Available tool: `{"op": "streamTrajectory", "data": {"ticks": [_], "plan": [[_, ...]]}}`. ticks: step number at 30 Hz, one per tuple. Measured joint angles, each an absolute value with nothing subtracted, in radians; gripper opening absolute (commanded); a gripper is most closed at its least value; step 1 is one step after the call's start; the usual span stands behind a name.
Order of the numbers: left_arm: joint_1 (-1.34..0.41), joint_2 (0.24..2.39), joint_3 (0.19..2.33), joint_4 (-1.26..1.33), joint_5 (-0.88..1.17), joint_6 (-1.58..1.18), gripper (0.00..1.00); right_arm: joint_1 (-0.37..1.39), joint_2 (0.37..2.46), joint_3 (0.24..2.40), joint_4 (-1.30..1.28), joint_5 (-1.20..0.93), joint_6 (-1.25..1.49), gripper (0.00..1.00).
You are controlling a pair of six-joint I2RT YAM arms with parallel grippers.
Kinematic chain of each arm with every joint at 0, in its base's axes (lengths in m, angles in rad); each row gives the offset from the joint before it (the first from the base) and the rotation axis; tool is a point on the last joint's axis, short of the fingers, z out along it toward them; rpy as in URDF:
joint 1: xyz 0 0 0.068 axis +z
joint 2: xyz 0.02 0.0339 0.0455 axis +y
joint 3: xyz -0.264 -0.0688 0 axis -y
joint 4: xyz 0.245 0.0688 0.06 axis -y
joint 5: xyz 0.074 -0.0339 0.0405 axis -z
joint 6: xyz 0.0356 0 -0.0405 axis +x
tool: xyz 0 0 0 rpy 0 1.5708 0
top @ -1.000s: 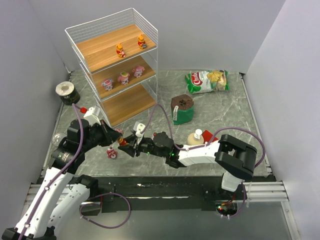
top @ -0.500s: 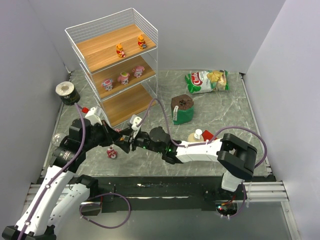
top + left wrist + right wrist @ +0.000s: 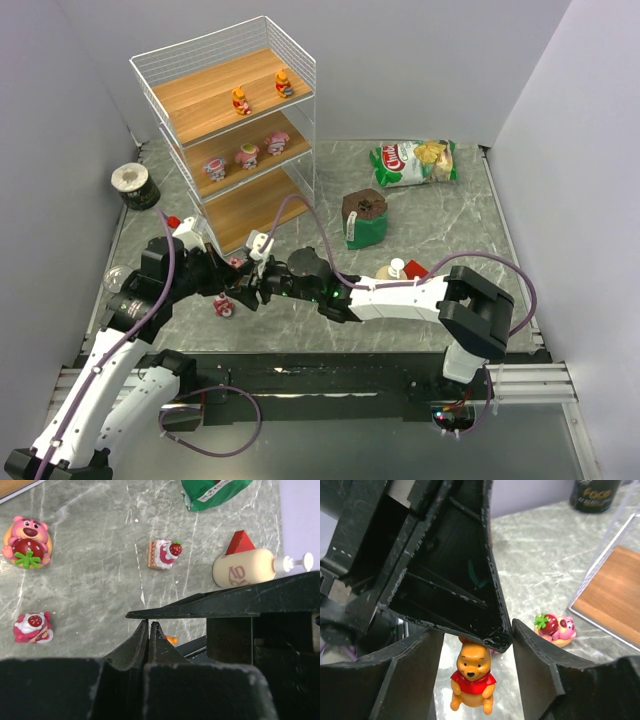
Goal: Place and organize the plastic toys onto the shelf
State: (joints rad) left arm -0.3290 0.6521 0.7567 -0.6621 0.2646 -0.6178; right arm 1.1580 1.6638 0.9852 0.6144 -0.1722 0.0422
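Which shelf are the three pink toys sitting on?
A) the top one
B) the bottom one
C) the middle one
C: the three pink toys stand in a row on the middle wooden tier of the shelf, while the top tier holds only the two orange-yellow toys.

I count one shelf (image 3: 200,95) of three tiers, two orange-yellow toys (image 3: 241,101) on its top tier, three pink toys (image 3: 247,155) on its middle tier, four more toys (image 3: 162,554) off it, one chip bag (image 3: 415,160), one green pouch (image 3: 364,220), one cream bottle (image 3: 244,568) and one dark can (image 3: 134,186).
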Motion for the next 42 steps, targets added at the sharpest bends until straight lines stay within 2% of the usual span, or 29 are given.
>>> {"op": "streamTrajectory", "data": {"ticks": [17, 29, 34, 42], "plan": [[-0.33, 0.644, 0.758, -0.687, 0.263, -0.586, 0.01, 1.111, 1.645, 1.11, 0.286, -0.335, 0.031, 0.68], [-0.33, 0.643, 0.764, -0.689, 0.256, -0.585, 0.01, 1.081, 1.645, 1.141, 0.219, -0.403, 0.043, 0.61], [-0.33, 0.643, 0.773, -0.69, 0.253, -0.583, 0.01, 1.079, 1.653, 1.177, 0.19, -0.408, 0.048, 0.55], [-0.33, 0.643, 0.774, -0.698, 0.242, -0.579, 0.01, 1.076, 1.694, 1.229, 0.151, -0.412, 0.053, 0.55]]}}
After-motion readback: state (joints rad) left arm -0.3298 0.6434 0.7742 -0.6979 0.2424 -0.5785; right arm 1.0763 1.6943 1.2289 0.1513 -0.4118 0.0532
